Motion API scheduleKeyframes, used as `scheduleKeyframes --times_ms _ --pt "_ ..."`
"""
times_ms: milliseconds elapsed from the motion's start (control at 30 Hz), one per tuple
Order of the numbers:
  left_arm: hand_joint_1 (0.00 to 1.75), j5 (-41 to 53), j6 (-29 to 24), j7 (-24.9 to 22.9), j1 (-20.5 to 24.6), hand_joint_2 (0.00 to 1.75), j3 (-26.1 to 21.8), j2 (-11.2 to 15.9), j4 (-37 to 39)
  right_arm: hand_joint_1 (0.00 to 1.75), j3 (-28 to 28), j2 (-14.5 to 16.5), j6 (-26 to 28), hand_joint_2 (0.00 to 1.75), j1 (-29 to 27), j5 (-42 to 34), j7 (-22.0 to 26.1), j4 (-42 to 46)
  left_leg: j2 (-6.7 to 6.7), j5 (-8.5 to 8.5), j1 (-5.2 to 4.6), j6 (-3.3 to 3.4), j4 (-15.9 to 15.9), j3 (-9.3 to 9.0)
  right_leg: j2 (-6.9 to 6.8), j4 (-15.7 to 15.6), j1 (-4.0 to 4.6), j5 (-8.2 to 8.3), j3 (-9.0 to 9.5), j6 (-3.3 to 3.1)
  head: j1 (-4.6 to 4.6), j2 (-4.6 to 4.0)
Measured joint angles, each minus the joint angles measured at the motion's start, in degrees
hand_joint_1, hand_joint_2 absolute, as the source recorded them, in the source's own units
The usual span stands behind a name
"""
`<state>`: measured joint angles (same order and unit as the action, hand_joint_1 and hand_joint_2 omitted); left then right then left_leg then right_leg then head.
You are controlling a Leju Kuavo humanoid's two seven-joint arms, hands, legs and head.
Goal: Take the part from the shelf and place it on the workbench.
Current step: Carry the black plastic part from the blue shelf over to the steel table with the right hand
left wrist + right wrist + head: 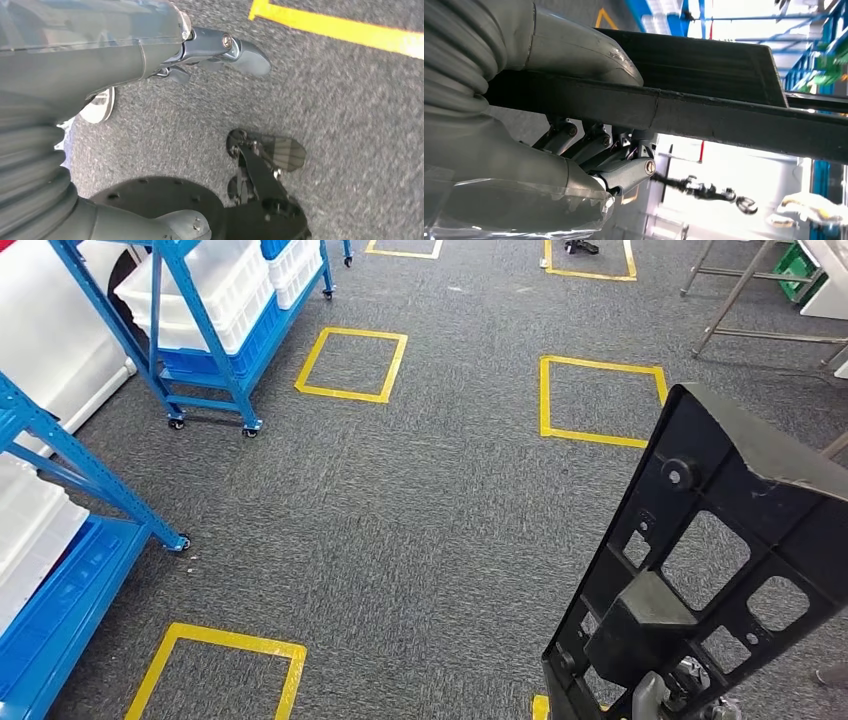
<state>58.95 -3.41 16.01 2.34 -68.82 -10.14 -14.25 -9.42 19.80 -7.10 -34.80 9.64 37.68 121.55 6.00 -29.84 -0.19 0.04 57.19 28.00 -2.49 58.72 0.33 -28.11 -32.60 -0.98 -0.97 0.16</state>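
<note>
One black part, a stiff, flat, cut-out bracket that looks fairly heavy, is riding upright over the floor, its lower edge clamped in the right hand; the left hand is hanging empty, fingers loosely apart.

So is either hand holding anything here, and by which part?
The right hand grips the black part by its lower end, fingers wrapped around an edge. The left hand holds nothing.
</note>
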Motion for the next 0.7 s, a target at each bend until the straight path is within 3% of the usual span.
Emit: scheduleKeyframes --times_ms 33,100,167,200,233,267,333,367,433,467,533,567,633,700 --pt "0.00 0.00 0.00 0.02 0.11 1.75 -0.01 -0.03 0.00 1.75 -0.13 0.00 0.03 1.75 -0.05 0.01 0.00 0.01 -0.14 -0.26 0.09 -0.29 0.17 -0.14 0.52 -0.17 -0.10 0.11 0.02 -0.27 0.00 -0.01" --pt "0.00 0.00 0.00 0.08 0.17 1.75 -0.03 -0.07 0.00 1.75 -0.34 0.05 0.08 1.75 -0.06 0.00 0.00 0.02 -2.25 -2.12 0.32 -0.88 2.65 0.67 1.53 -0.57 -0.41 0.42 0.13 -0.94 0.11 0.00" --pt "0.00 0.05 -0.01 0.12 0.03 1.75 -0.09 -0.07 0.00 1.75 -0.38 0.15 0.04 1.75 0.02 0.00 -0.01 0.02 -4.83 -5.68 0.51 -1.26 9.30 3.72 2.54 -0.68 -0.48 0.56 0.15 -1.40 0.25 0.01" --pt "0.00 0.20 -0.02 0.12 -0.06 1.75 -0.13 -0.09 0.00 1.75 -0.39 0.18 0.04 1.75 0.04 0.00 -0.01 0.02 -5.27 -7.16 0.55 -1.36 13.05 5.54 3.15 -0.64 -0.44 0.56 0.12 -1.51 0.24 0.01" --pt "0.00 0.42 -0.11 0.13 -0.14 1.75 -0.15 -0.12 0.00 1.75 -0.40 0.20 0.09 1.75 0.04 -0.01 -0.01 0.02 -5.44 -7.71 0.59 -1.44 15.63 6.88 3.86 -0.57 -0.41 0.56 0.11 -1.53 0.24 0.01" --pt "0.00 0.72 -0.31 0.13 -0.18 1.75 -0.15 -0.23 0.00 1.75 -0.41 0.21 0.21 1.75 0.06 -0.03 0.00 0.02 -5.52 -7.09 0.63 -1.46 16.26 7.38 4.63 -0.45 -0.39 0.55 0.12 -1.52 0.24 0.00" --pt "0.00 1.28 -1.13 0.14 -0.10 1.75 -0.13 -0.74 0.00 1.75 -0.48 0.22 0.51 1.75 0.22 -0.19 0.00 -0.03 -6.17 -3.01 0.78 -1.29 11.15 5.46 6.23 -0.15 -0.43 0.48 0.15 -1.41 0.24 0.00" --pt "0.00 1.48 -1.67 0.13 -0.02 1.75 -0.11 -1.11 0.00 1.75 -0.57 0.23 0.61 1.75 0.40 -0.29 0.00 -0.10 -7.50 -1.15 0.86 -1.08 7.43 3.91 6.95 0.01 -0.49 0.43 0.09 -1.28 0.24 0.01" --pt "0.00 1.76 -2.58 0.07 0.20 1.75 -0.09 -1.86 -0.02 1.75 -0.84 0.25 0.69 1.75 0.82 -0.41 -0.01 -0.31 -10.11 0.61 0.90 -0.63 2.12 1.96 8.29 0.40 -0.66 0.45 -0.34 -0.66 0.21 0.00" --pt "0.00 1.91 -2.80 -0.01 0.33 1.75 -0.09 -2.14 -0.03 1.75 -0.99 0.26 0.73 1.75 0.95 -0.40 -0.01 -0.39 -10.79 0.51 0.79 -0.38 1.38 1.77 8.91 0.46 -0.82 0.58 -0.63 -0.22 0.25 0.00" --pt "0.00 2.25 -2.95 -0.15 0.62 1.75 -0.07 -2.68 -0.04 1.75 -1.29 0.27 0.82 1.75 0.97 -0.25 -0.01 -0.49 -9.76 0.84 0.62 0.30 0.83 1.61 9.74 0.44 -1.08 0.87 -1.08 0.62 0.32 0.00" --pt "0.00 2.40 -2.95 -0.21 0.72 1.75 -0.05 -2.94 -0.05 1.75 -1.47 0.27 0.90 1.75 0.95 -0.17 0.00 -0.52 -9.05 1.11 0.68 0.73 0.48 1.47 9.05 0.79 -1.06 0.61 -1.34 0.88 0.33 0.00" --pt "0.00 2.77 -2.90 -0.23 0.71 1.75 0.03 -3.27 -0.07 1.75 -1.69 0.26 1.05 1.75 1.12 -0.04 -0.01 -0.59 -7.39 1.58 0.84 1.43 -0.16 1.36 5.97 4.45 -0.95 -1.86 -3.13 1.23 0.09 0.01" --pt "0.00 3.21 -2.79 -0.23 0.51 1.75 0.11 -3.35 -0.09 1.75 -1.73 0.26 1.21 1.75 1.36 -0.01 -0.01 -0.74 -5.66 1.60 0.69 1.65 -0.21 1.45 3.64 11.53 -1.03 -5.53 -6.54 1.68 -0.09 0.01"
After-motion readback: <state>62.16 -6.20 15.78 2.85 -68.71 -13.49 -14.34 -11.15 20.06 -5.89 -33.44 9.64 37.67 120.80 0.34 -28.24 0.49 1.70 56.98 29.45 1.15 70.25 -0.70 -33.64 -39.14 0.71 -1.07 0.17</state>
